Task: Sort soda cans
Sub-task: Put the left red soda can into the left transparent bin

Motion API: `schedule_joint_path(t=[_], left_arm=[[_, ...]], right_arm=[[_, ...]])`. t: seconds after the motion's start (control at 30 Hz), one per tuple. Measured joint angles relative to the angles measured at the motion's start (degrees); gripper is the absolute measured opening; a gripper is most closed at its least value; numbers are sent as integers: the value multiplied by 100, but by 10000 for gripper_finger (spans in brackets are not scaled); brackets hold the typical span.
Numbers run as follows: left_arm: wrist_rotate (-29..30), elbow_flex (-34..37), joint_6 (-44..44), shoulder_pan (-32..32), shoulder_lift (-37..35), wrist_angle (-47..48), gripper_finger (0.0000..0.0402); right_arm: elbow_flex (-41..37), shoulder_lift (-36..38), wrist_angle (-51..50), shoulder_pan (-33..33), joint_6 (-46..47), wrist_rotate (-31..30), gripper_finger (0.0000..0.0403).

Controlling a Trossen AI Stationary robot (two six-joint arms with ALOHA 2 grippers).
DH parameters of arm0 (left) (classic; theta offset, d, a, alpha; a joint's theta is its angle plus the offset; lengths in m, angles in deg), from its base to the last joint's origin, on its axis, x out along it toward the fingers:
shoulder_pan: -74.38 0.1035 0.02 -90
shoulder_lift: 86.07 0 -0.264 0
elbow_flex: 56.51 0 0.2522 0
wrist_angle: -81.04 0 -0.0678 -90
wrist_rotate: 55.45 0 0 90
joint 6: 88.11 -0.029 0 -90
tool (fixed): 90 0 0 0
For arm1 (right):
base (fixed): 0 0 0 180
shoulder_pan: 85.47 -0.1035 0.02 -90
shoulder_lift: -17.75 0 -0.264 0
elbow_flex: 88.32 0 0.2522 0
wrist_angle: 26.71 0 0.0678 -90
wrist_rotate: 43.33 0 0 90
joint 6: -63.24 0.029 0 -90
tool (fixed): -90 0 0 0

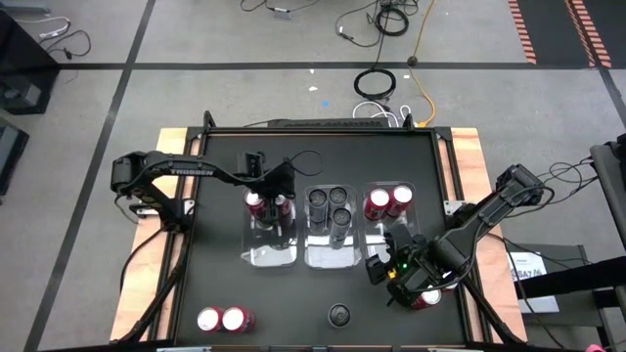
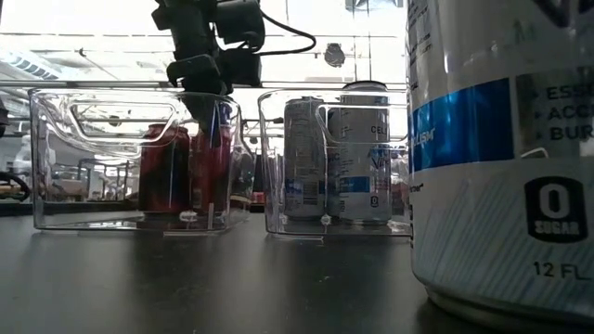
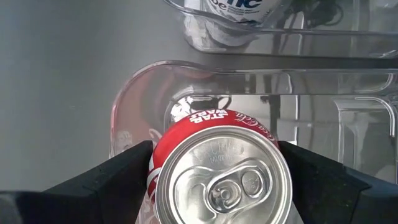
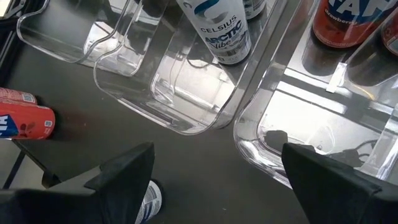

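A red can (image 3: 221, 168) is sitting between the fingers (image 3: 109, 177) of the left gripper (image 1: 271, 200), which is gripping it by its sides and holding it inside the left bin (image 1: 256, 256), next to another red can (image 1: 254, 201) already there. The middle bin (image 1: 328, 256) is holding three grey cans (image 1: 331, 202), and the right bin (image 1: 406, 186) is holding two red cans (image 1: 388, 202). Two more red cans (image 1: 221, 319) are waiting near the front left of the table (image 1: 293, 313), and one grey can (image 1: 339, 314) is standing at the front middle. The right gripper (image 1: 389, 266) is hanging open and empty just in front of the right bin, with a red can (image 1: 427, 297) close beside it. I think the step in hand is setting the red can down in the left bin. Next, the left gripper is going to need to let the can stand flat on the bin floor, open its fingers, and lift straight up so it is not knocking the other can over
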Motion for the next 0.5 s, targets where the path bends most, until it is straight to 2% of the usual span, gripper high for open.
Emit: schedule_joint_path(t=[0.23,0.5], left_arm=[[5,0,-3,0,0,29,344],[60,-2,-44,4,2,48,397]], right_arm=[[0,0,0,0,0,0,345],[0,0,0,0,0,-2,345]])
